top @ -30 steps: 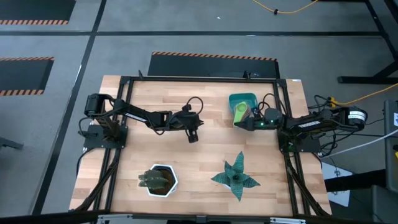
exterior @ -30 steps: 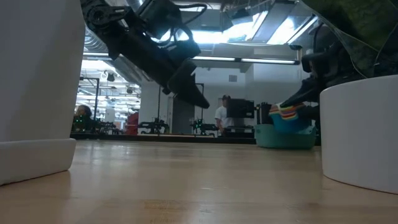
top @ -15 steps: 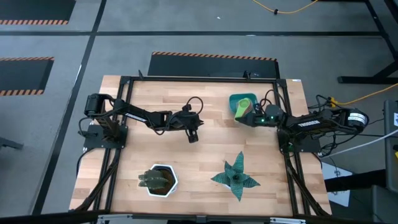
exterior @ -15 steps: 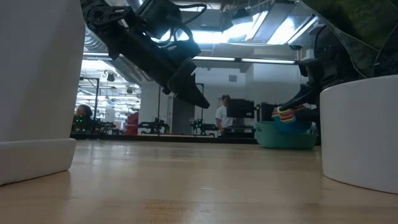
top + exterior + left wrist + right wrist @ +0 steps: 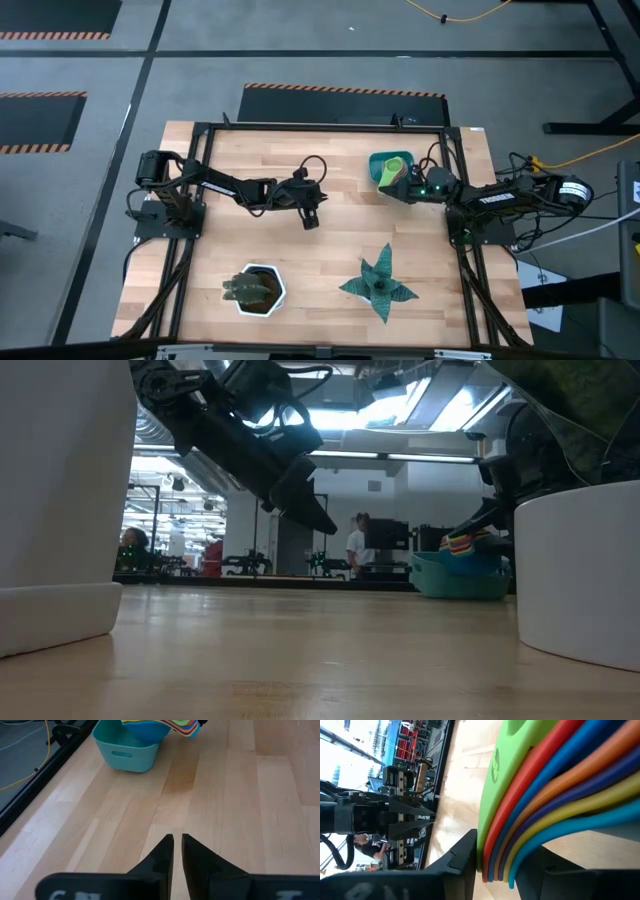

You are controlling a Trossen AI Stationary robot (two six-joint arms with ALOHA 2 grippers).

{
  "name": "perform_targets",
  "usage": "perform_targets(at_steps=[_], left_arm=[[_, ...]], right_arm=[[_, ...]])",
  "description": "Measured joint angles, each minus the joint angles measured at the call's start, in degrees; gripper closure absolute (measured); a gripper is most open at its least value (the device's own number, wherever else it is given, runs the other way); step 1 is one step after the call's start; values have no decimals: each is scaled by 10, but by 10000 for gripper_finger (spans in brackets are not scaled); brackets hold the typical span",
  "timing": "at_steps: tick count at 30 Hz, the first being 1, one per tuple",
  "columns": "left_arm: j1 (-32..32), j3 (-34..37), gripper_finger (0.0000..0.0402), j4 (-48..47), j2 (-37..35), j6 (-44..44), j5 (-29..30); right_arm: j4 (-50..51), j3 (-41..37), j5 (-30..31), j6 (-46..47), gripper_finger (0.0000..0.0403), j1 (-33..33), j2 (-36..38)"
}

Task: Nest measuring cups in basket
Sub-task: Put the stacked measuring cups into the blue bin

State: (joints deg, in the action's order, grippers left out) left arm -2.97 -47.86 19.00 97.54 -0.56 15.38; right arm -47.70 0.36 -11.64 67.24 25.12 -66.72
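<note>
A nested stack of measuring cups, green on top, sits over the teal basket at the far right of the table. It also shows in the left wrist view above the basket, and in the low view. My right gripper is shut on the stacked handles just near-right of the basket. My left gripper hangs shut and empty over the table's middle, its fingertips above bare wood. My right gripper pinches the stacked handles of the cups between its two fingers, all the coloured layers together. It comes roughly level from the basket's near-right side. The bowls lie in the basket's opening; whether they rest on its floor I cannot tell.
A white hexagonal pot with a dark plant stands near the front left, and a green star-shaped plant near the front right. Bare wood lies between the two arms. People stand in the room behind the table.
My right gripper has carried the cup stack a little toward the far edge, from the basket's near rim to over its middle. In the low view the stack has sunk lower into the basket.
</note>
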Motion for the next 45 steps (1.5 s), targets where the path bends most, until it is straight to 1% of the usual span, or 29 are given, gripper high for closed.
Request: perform_targets(at_steps=[6,9,18,21,25,28,33,37,39,45], left_arm=[[0,0,370,0,0,0,0],[0,0,370,0,0,0,0],[0,0,370,0,0,1,0],[0,0,370,0,0,1,0],[0,0,370,0,0,1,0],[0,0,370,0,0,1,0],[0,0,370,0,0,1,0],[0,0,370,0,0,2,0],[0,0,370,0,0,2,0],[0,0,370,0,0,2,0]], right_arm=[[-6,0,7,2,297,0,0],[-26,0,6,29,297,0,0],[-96,2,6,43,297,0,0],[-93,15,4,47,297,0,0],[-91,45,-21,43,297,0,0],[-59,78,-52,28,297,8,0],[72,131,-138,-18,297,57,0],[141,144,-200,-35,297,93,0],[143,142,-214,-36,297,105,0],[188,142,-215,-46,297,129,0]])
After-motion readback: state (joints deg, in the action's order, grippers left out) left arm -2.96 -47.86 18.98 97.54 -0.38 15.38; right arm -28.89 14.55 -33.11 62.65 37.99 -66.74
